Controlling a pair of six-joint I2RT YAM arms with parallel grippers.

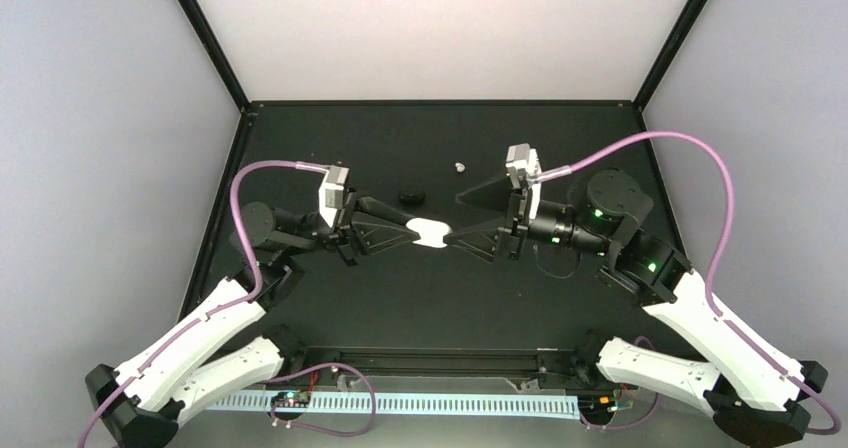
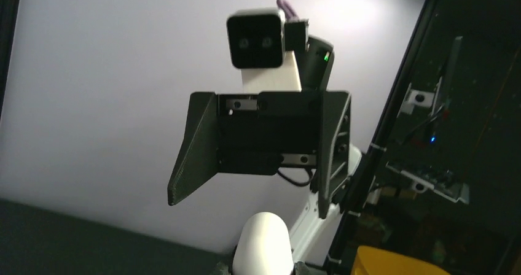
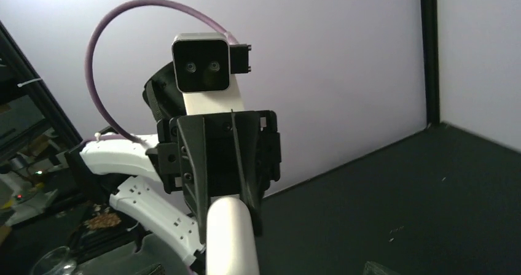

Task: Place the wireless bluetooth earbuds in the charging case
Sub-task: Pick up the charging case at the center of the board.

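- left gripper (image 1: 415, 231) is clamped on the white rounded plastic charging case (image 1: 432, 232), mid-table between both arms
- right gripper (image 2: 247, 209) has fingers spread wide, holding nothing, just beside the case
- one tiny white rounded earbud (image 1: 459, 167) lies on the black table (image 1: 400, 298), farther back

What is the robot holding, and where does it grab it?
The left gripper pinches the white charging case by one end; the open right gripper holds nothing.

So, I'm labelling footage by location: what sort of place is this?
Most likely a robotics lab test cell: a left arm and right arm bolted at a black table, boxed in by pale wall panels on a black frame.
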